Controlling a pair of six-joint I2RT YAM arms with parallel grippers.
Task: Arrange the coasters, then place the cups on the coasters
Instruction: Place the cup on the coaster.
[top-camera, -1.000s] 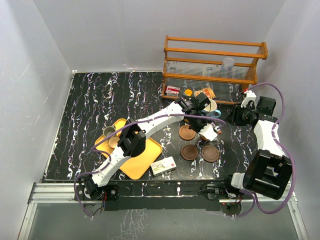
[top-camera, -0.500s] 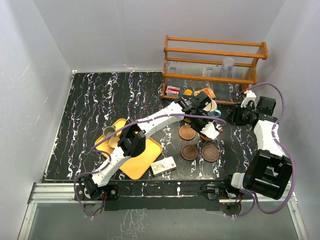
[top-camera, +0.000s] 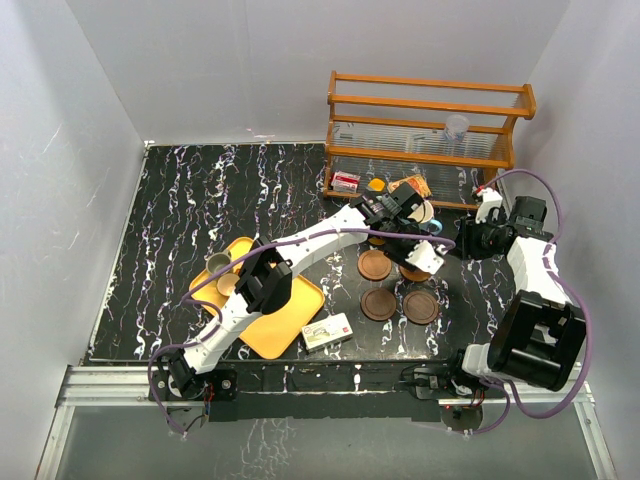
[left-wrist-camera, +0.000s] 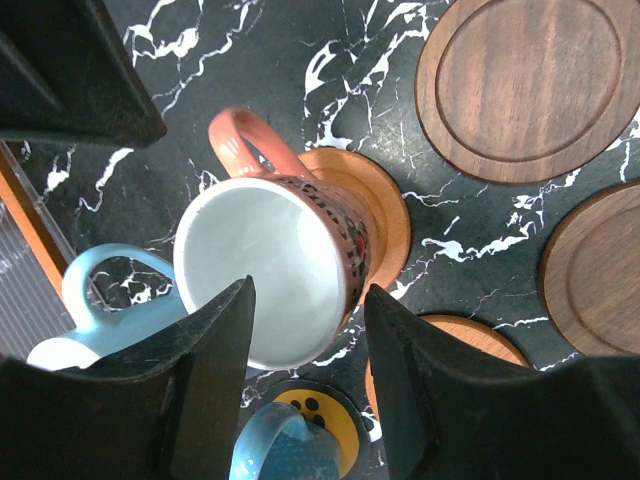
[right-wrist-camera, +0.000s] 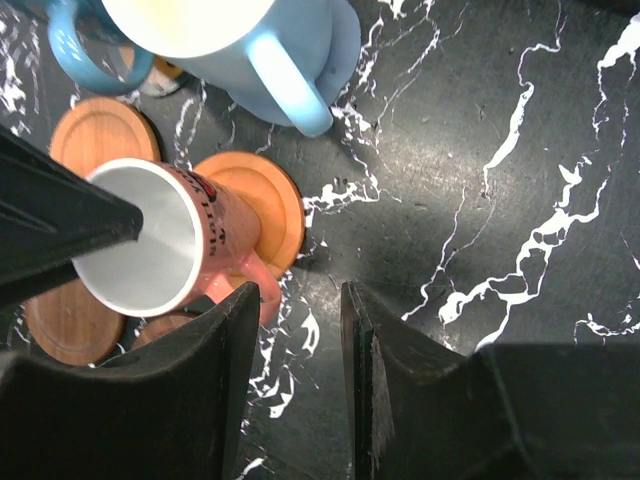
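Left claw (left-wrist-camera: 305, 300) open, fingers apart over the rim of the salmon-pink mug (left-wrist-camera: 265, 265). The mug stands on an orange coaster (left-wrist-camera: 385, 215), right of centre on the desk (top-camera: 200, 200). Right claw (right-wrist-camera: 300, 295) open and empty, just right of the mug. Three dark brown coasters (top-camera: 378, 304) lie to its left and near side.

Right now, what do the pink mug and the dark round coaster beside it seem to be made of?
Pink mug: probably glazed ceramic; its white inside is smooth and shiny, its wall thick. Dark coaster: looks like wood with a matte finish; grain lines and a groove near the edge show.
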